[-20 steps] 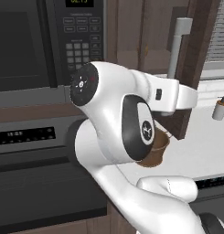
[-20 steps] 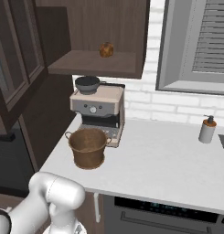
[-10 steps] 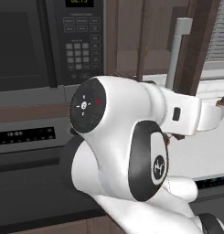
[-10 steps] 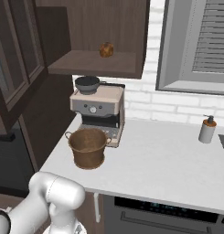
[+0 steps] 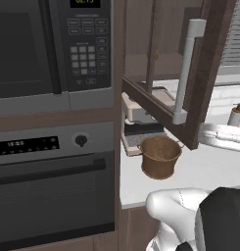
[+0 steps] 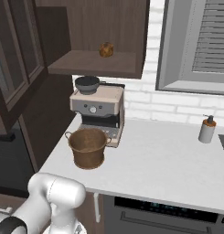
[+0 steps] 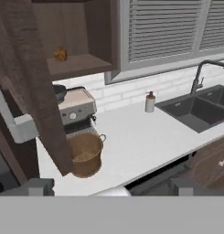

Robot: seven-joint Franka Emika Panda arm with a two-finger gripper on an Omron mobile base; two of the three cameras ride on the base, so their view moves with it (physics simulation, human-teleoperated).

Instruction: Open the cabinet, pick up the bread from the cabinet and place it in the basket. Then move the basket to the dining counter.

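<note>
With its door swung wide, the cabinet (image 6: 99, 43) shows a bare wooden shelf, and the bread (image 6: 106, 49) sits on that shelf toward the back, above the coffee machine (image 6: 97, 109). From the hand view the door (image 7: 33, 87) stands close in the foreground, its grey bar handle (image 7: 15, 123) at the left edge, and the bread (image 7: 60, 54) shows past it in the open compartment. Below, the basket (image 6: 88, 147) stands upright on the white tabletop (image 6: 168, 160), just in front of the coffee machine, its two small handles sticking out at opposite sides of the rim; nothing lies inside it that I can make out. A soap bottle (image 6: 206, 130) stands well apart to the right by the tiled wall, and a sink (image 7: 200, 107) lies beyond it. In the left base view the microwave (image 5: 53, 49) hangs to the left of the cabinet door (image 5: 180, 88). Whether the hand is open or closed I cannot tell; it has hold of nothing visible.
</note>
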